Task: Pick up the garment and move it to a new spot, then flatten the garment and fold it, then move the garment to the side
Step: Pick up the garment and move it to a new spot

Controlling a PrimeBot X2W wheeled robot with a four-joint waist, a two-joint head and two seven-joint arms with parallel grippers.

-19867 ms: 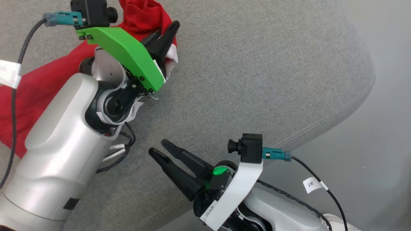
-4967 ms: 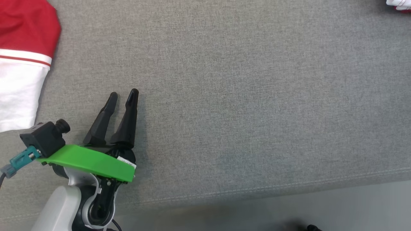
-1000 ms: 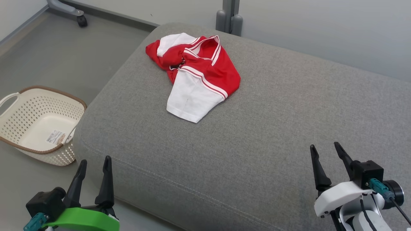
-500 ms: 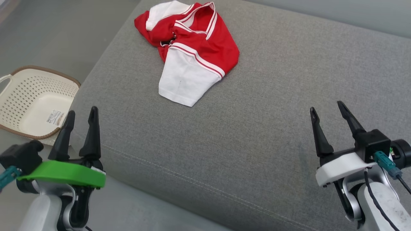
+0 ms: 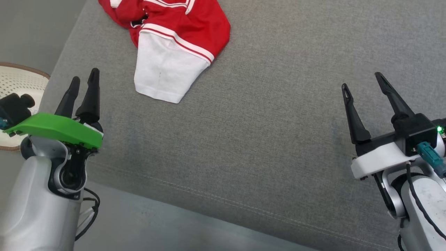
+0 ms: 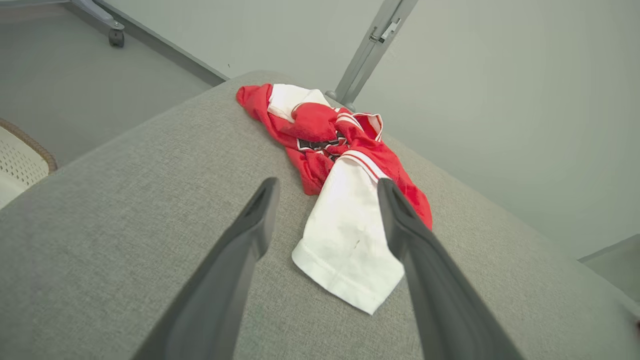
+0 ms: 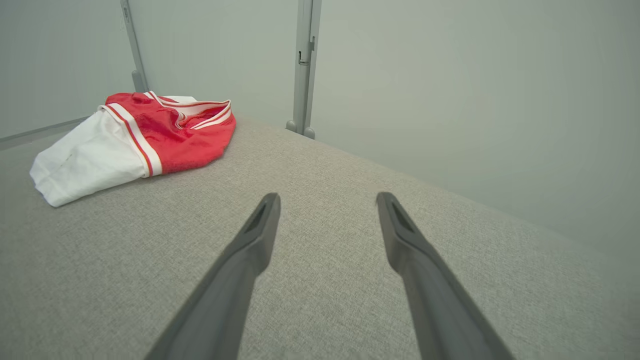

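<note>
Grey fabric cushion (image 5: 271, 132): broad, flat top, coarse weave, rounded corners. Stitched seam (image 5: 223, 199) along near edge. Cream perforated basket (image 5: 21, 78), brown rim, on floor (image 5: 156, 226) just beside cushion's left end, partly cut off by frame edge. Floor grey, smooth. Pale grey wall (image 6: 500, 100) behind cushion. Grey metal post (image 6: 372, 42) rising at cushion's far edge, small latch on it. Caster wheel (image 6: 116, 37) on metal leg near wall base, well apart from cushion.
</note>
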